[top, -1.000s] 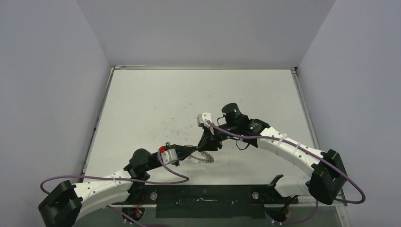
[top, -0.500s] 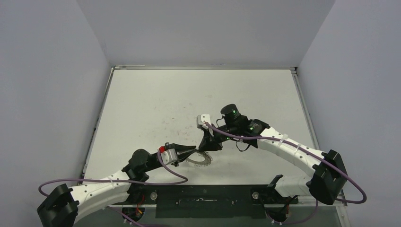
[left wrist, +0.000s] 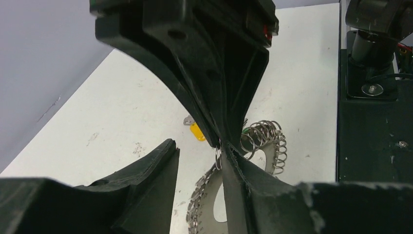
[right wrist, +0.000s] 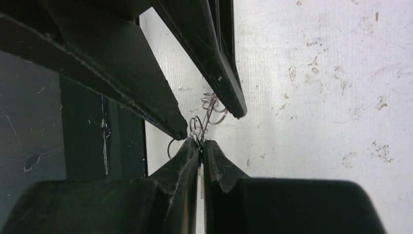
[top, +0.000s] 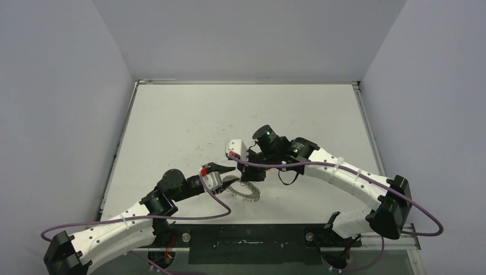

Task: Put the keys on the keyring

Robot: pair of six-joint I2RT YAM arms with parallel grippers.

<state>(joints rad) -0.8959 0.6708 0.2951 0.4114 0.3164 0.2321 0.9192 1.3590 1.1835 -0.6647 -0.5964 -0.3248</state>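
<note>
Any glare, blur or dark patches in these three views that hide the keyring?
Top external: even soft light, sharp, no glare; the keyring is small and partly covered. Left wrist: the left pincer is dark and soft up close, keyring loops crisp. Right wrist: the right pincer is nearly silhouetted against the bright table.

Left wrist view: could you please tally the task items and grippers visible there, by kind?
yellow-headed key: 1
keyring: 1
grippers: 2 (left gripper, right gripper)
green-headed key: 0 visible in this view
Total: 4
</note>
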